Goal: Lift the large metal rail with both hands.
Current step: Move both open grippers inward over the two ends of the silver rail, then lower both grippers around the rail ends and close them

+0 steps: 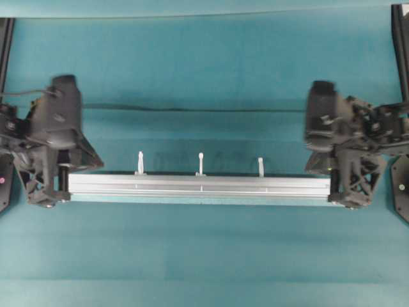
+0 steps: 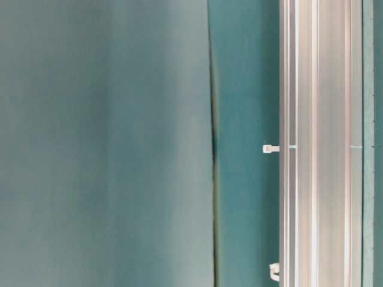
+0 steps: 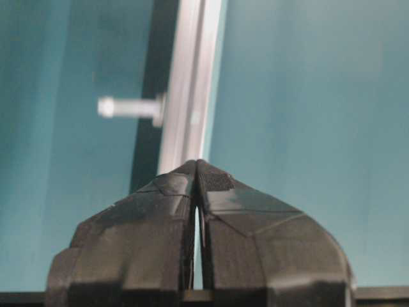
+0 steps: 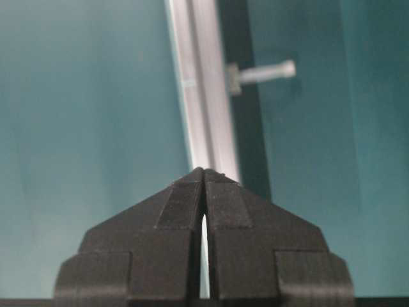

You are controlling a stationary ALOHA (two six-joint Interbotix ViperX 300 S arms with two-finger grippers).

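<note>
The long silver grooved metal rail (image 1: 199, 185) with three whitish pegs (image 1: 200, 164) spans the teal tabletop (image 1: 204, 256) crosswise; left pincer (image 1: 62, 185) and right pincer (image 1: 339, 187) are each shut empty near one end.

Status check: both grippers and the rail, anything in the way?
Left gripper shut empty near the rail's left end, right gripper shut empty near its right end. Large metal rail level across the teal table. Nothing in the way.

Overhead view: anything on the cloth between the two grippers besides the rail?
No. Only the large metal rail spans from left gripper to right gripper, three pegs on its far side; overhead view.
</note>
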